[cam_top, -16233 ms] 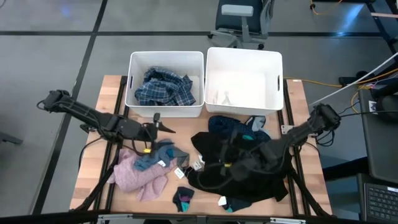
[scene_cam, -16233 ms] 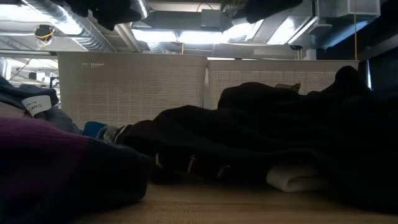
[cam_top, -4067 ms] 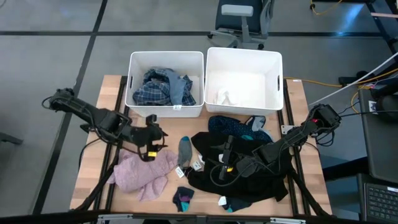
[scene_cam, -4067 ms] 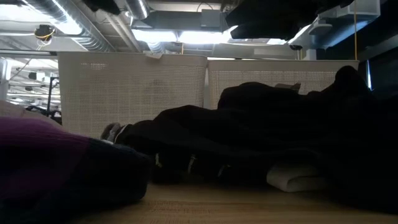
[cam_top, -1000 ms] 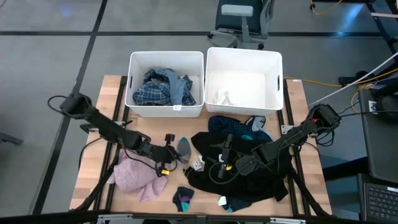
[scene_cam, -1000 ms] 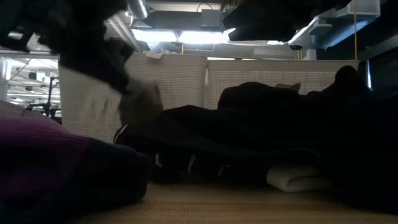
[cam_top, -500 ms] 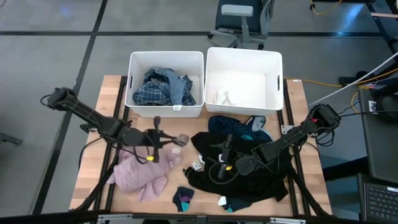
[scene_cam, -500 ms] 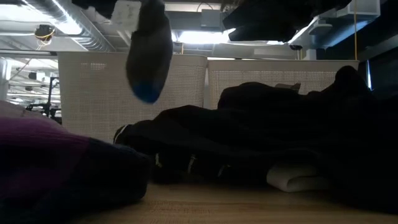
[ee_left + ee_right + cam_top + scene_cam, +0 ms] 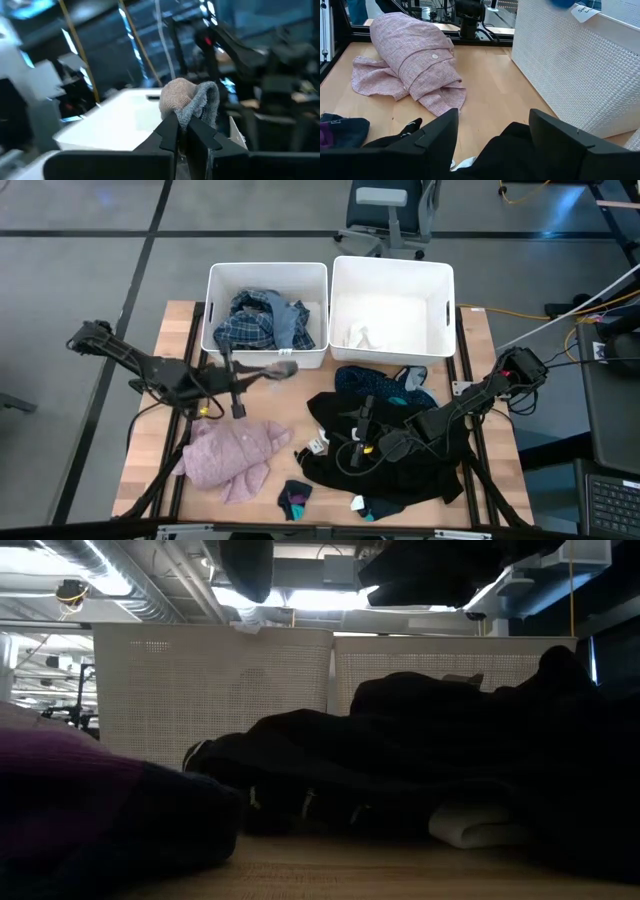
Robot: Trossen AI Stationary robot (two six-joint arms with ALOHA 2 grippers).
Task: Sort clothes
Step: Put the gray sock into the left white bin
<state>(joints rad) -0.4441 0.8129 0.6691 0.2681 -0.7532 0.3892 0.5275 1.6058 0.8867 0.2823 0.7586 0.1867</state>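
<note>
My left gripper (image 9: pixel 250 376) is shut on a grey sock (image 9: pixel 278 368), held in the air just in front of the left white bin (image 9: pixel 212 315). The blue plaid shirt (image 9: pixel 262 325) lies in that bin. The sock's lower end shows at the top of the low view (image 9: pixel 246 565). My right gripper (image 9: pixel 362 444) is open just above the black pile of clothes (image 9: pixel 400 450), and the pile lies below its fingers (image 9: pixel 505 150). The pink fuzzy top (image 9: pixel 232 458) lies on the table at the near left. The navy dotted cloth (image 9: pixel 375 385) lies in front of the right bin (image 9: pixel 392 280). My left gripper pinches the grey sock between its two fingers (image 9: pixel 170 131). A folded bunch of the sock (image 9: pixel 192 100) stands out past the fingertips. The sock is lifted clear of the table and hangs beside the bin's front wall.
A white piece (image 9: pixel 360 335) lies in the right bin. A small dark sock (image 9: pixel 295 498) lies near the table's front edge. A tagged piece (image 9: pixel 318 445) lies at the black pile's left side. Bare wood (image 9: pixel 290 405) shows between the pink top and the pile.
My left gripper has risen with the grey sock and gone toward the table's far edge and the left bin. The sock, which lay on the table beside the black pile, is now lifted clear. My right gripper has turned and sunk slightly.
</note>
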